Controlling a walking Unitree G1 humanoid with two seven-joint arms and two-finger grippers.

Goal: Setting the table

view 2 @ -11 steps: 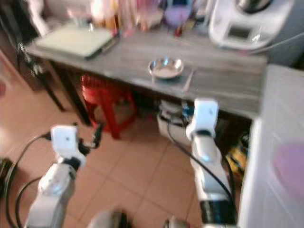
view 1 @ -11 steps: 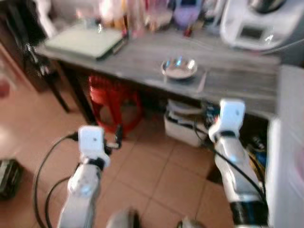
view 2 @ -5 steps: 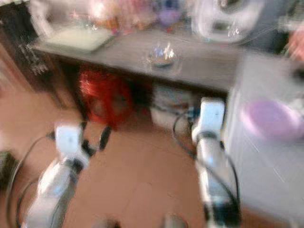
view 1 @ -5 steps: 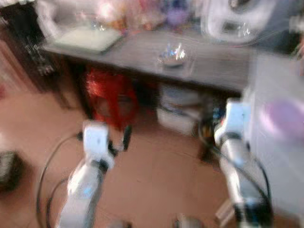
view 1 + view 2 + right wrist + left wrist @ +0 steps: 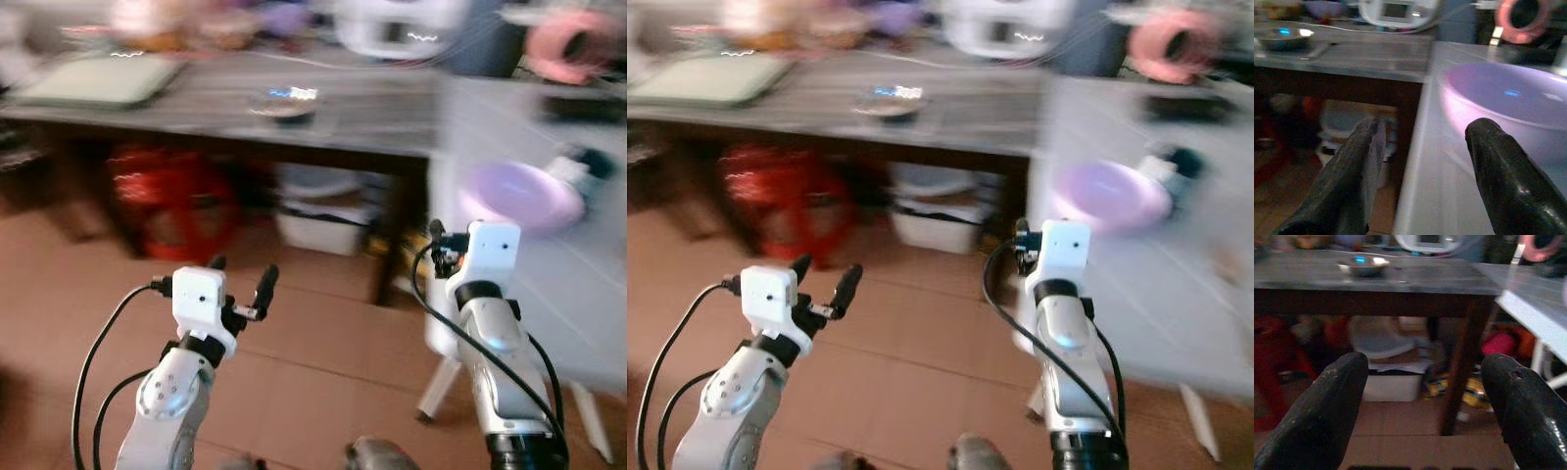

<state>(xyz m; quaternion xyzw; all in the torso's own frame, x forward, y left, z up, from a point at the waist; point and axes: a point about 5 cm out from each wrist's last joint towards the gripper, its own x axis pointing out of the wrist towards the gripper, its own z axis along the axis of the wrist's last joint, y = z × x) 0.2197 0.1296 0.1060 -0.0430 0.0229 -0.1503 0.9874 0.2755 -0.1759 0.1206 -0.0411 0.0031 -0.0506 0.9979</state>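
A lilac bowl (image 5: 514, 196) sits near the edge of a white table (image 5: 578, 304) on my right. My right gripper (image 5: 1425, 161) is open and empty, level with that edge, and the lilac bowl (image 5: 1508, 98) lies just beyond its fingers. A steel bowl (image 5: 284, 103) rests on the long grey wooden table (image 5: 382, 113) further ahead. My left gripper (image 5: 242, 272) is open and empty, held over the tiled floor and pointing at the grey table's underside (image 5: 1400, 303). The eye views are blurred.
Under the grey table stand a red stool (image 5: 171, 191) and a white box (image 5: 328, 220). On top are a green board (image 5: 98, 78), a white appliance (image 5: 392, 24) and blurred clutter. A pink ring-shaped thing (image 5: 568, 44) lies at the far right. Tiled floor stretches ahead.
The camera has swung to the right, so the white table with the lilac bowl has come into view. Both arms have moved but are still raised, fingers apart.
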